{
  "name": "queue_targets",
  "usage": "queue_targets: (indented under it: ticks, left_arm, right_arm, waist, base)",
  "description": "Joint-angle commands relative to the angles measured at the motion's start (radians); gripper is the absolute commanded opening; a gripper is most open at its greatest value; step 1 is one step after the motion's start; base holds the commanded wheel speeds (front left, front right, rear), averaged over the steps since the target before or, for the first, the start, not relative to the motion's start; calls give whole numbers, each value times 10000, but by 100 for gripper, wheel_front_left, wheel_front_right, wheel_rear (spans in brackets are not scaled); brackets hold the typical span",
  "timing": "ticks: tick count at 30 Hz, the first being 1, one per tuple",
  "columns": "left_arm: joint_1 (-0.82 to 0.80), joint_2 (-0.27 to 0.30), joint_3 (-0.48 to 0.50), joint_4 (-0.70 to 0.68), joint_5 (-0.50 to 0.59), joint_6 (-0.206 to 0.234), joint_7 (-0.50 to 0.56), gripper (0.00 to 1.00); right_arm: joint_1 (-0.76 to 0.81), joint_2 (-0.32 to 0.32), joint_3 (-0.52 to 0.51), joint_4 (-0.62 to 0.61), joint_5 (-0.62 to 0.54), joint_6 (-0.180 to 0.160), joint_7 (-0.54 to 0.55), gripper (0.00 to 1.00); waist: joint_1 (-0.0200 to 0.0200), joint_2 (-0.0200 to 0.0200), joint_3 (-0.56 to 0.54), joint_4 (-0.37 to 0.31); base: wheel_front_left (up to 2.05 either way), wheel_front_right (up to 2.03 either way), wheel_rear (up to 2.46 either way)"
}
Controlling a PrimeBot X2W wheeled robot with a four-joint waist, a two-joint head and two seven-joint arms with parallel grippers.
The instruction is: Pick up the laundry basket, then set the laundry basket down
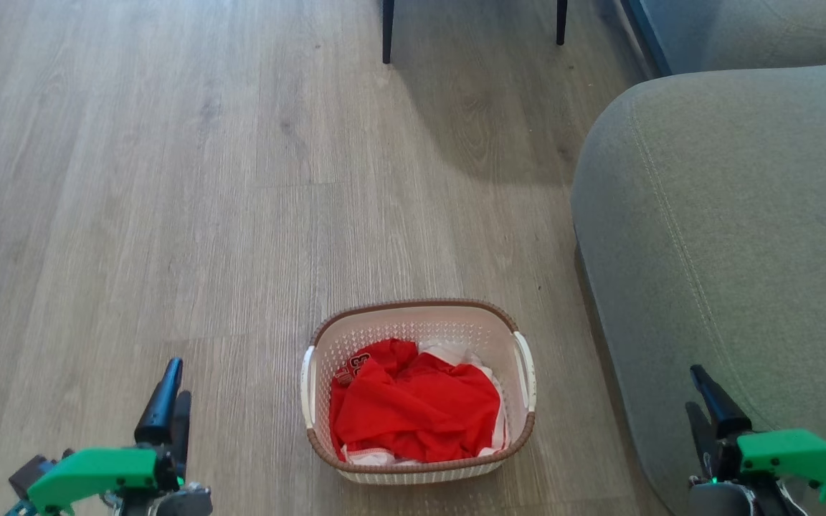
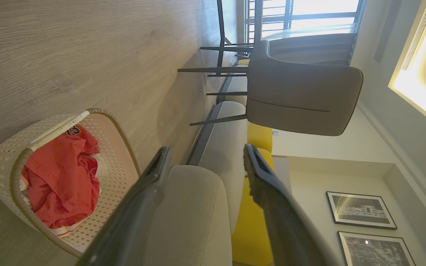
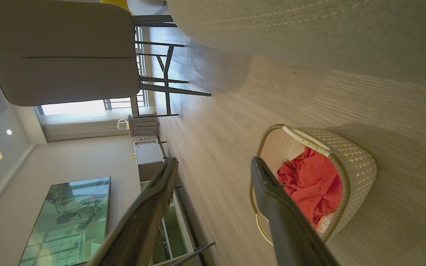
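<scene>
The left gripper [image 1: 178, 383] and the right gripper [image 1: 694, 390] hang open and empty, the laundry basket [image 1: 413, 304] on the floor [image 1: 169, 179] between them, so gripping its side handles [image 1: 525, 369] unevenly could tilt it, and the sofa [image 1: 728, 215] could snag the right arm.

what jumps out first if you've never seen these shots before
The bright red garment heaped in the laundry basket draws the eye first; the basket stands on the wood floor, low in the middle of the head view. Next is the big grey sofa along the right. The left gripper and right gripper, on green mounts, sit at the bottom corners, both open and clear of the basket.
</scene>
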Motion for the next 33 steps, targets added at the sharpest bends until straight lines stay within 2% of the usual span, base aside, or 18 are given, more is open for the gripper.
queue_targets:
  ticks: [1,17,26,33]
  left_arm:
    - [-426,60,10,-426,198,43,-77,100]
    - [-483,68,-340,-1197,2353,382,-550,100]
    - [-485,72,-630,-1573,4215,631,-846,100]
    - [-444,75,-770,-1696,5350,774,-1024,100]
  right_arm:
    - [-409,-62,56,-366,-186,-2,-108,100]
    - [-437,-82,336,-976,-2420,-4,-576,100]
    - [-432,-95,685,-1377,-4280,-5,-869,100]
    - [-402,-102,849,-1534,-5186,-6,-1044,100]
  waist:
    - [0,0,-2,0]
    - [0,0,-33,3]
    - [0,0,-43,-1]
    - [0,0,-51,-15]
  base:
    - [0,0,0]
    - [0,0,0]
    - [0,0,0]
    - [0,0,0]
